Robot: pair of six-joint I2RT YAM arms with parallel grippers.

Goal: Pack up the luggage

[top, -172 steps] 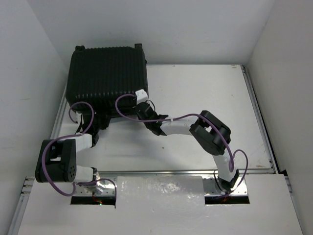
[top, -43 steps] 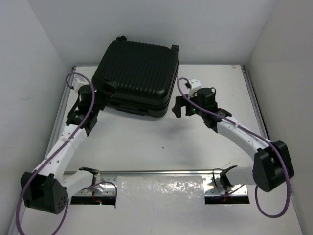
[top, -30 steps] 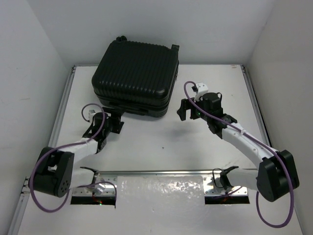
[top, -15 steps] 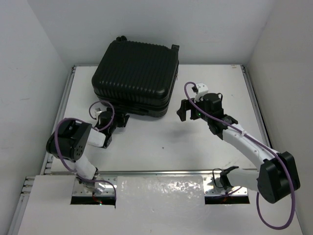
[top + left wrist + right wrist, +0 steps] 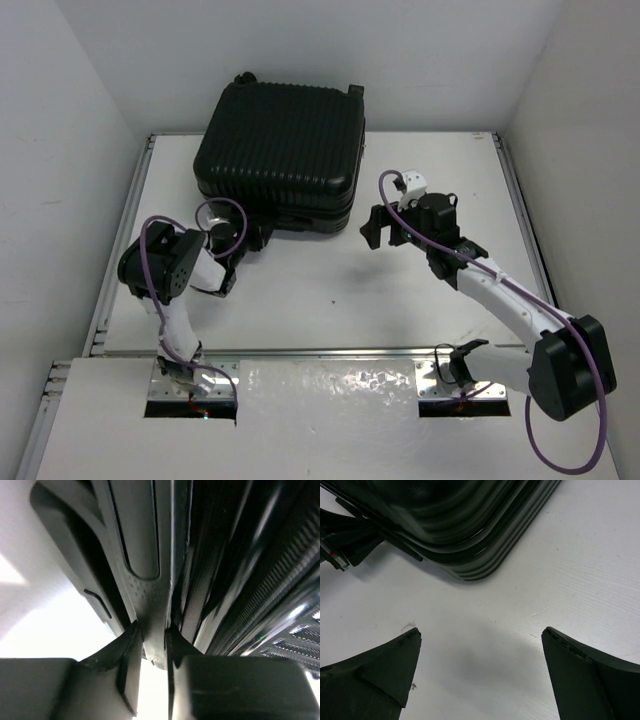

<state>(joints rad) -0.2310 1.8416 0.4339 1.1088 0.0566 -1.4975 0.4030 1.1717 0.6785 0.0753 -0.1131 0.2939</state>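
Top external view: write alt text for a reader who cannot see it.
Closed black ribbed luggage lies flat on a white table. The left gripper meets its near edge; the right gripper is open beside its near right corner, apart.

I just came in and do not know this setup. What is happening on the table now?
Two robot arms work on a closed black suitcase lying at the far left of the table. The left gripper is shut on a grey plastic part on its near side. The right gripper is open over the table by the near right corner, touching nothing.
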